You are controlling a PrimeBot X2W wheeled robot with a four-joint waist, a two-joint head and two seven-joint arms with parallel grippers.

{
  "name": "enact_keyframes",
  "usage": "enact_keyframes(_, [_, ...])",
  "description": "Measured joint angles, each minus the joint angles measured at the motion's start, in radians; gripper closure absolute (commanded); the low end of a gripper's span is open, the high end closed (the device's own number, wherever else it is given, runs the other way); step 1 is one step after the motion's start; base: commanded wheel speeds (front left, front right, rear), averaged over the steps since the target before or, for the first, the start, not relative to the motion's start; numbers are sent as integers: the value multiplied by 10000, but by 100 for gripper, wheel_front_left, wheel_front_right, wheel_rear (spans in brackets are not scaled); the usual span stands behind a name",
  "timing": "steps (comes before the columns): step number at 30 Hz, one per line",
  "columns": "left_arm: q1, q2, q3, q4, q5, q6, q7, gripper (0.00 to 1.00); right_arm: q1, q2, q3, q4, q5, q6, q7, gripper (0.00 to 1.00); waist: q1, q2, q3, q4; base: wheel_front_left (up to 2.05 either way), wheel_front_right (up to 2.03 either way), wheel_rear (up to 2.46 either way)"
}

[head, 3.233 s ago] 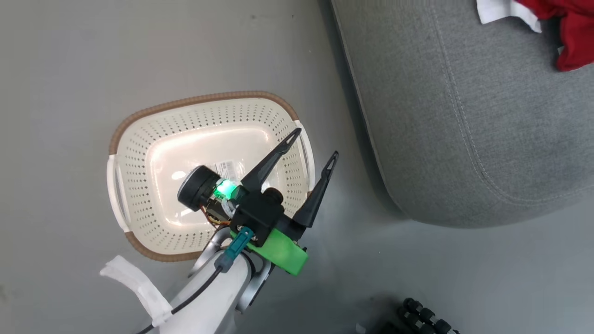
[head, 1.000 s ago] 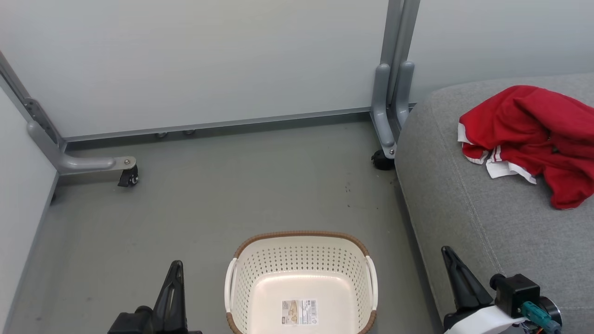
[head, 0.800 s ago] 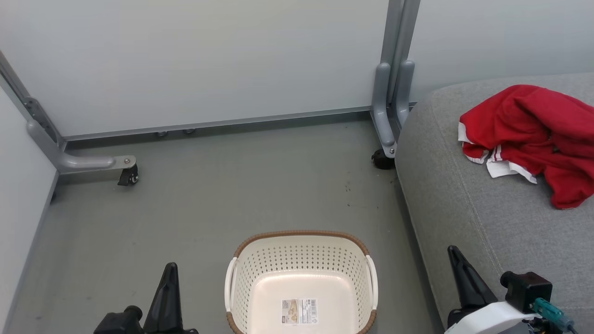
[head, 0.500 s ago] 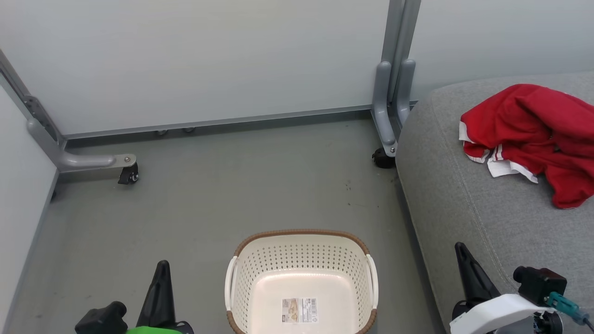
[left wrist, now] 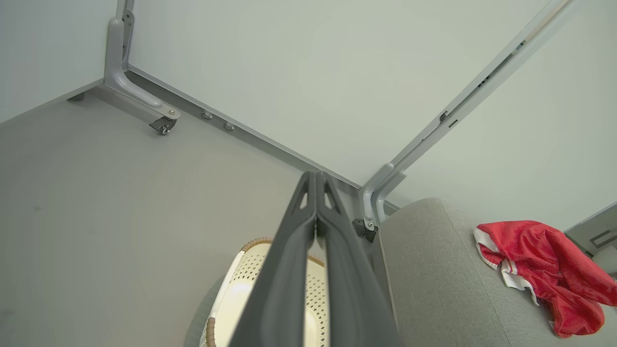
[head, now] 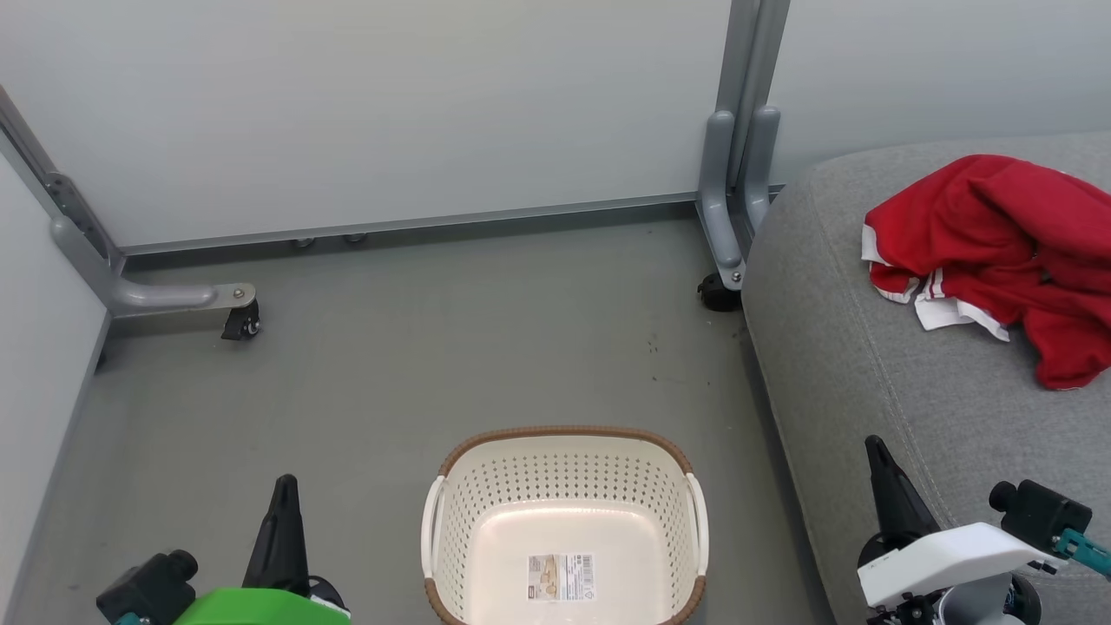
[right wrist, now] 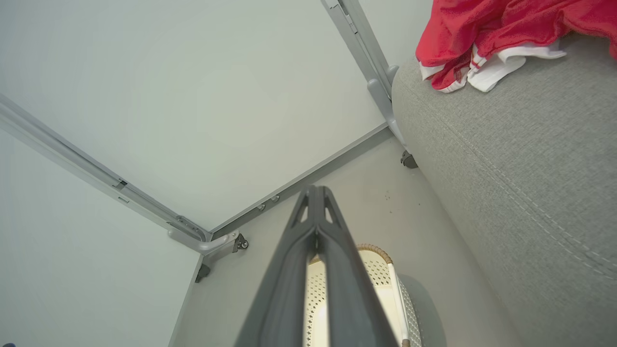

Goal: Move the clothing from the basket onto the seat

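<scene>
Grey woven fabric covers the seat (head: 868,391), the largest thing here, which fills the right side from near to far. The basket (head: 564,431) stands on the floor (head: 391,373) near the robot, just left of the seat, within easy reach of either arm. The red clothing (head: 989,243) lies crumpled on the far part of the seat, white trim showing, well apart from the basket, so the transfer looks finished. That fits the pose: both claws sit low and tucked near the robot, one on each side of the basket, fingers pointing toward the far wall (head: 391,113). The left claw (head: 285,490) is clenched on nothing. The right claw (head: 877,460), over the seat's near edge, is clenched and bare too. A paper label (head: 561,576) lies on the basket's bottom.
</scene>
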Motion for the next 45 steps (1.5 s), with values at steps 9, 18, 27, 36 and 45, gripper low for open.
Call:
enact_keyframes(9, [-228, 31, 157, 109, -1310, -109, 278, 100, -189, 44, -194, 42, 1273, 0, 299, 100, 0, 0, 42, 18, 0, 0, 0])
enact_keyframes(18, [-453, 44, 343, 190, -2472, -207, 541, 100, -330, 88, -362, 73, 2401, -6, 568, 100, 0, 0, 83, 36, 0, 0, 0])
enact_keyframes(27, [-657, 58, 487, 313, -3549, -295, 805, 100, -466, 123, -546, 100, 3453, -6, 844, 100, 1, 0, 126, 54, 0, 0, 0])
enact_keyframes(36, [-845, 61, 665, 410, -4514, -380, 1062, 100, -610, 165, -704, 130, 4387, -8, 1083, 100, 1, 0, 166, 71, 0, 0, 0])
enact_keyframes(45, [-1011, 63, 807, 477, -5407, -445, 1298, 100, -787, 221, -876, 157, 5267, -8, 1304, 100, 1, 0, 208, 89, 0, 0, 0])
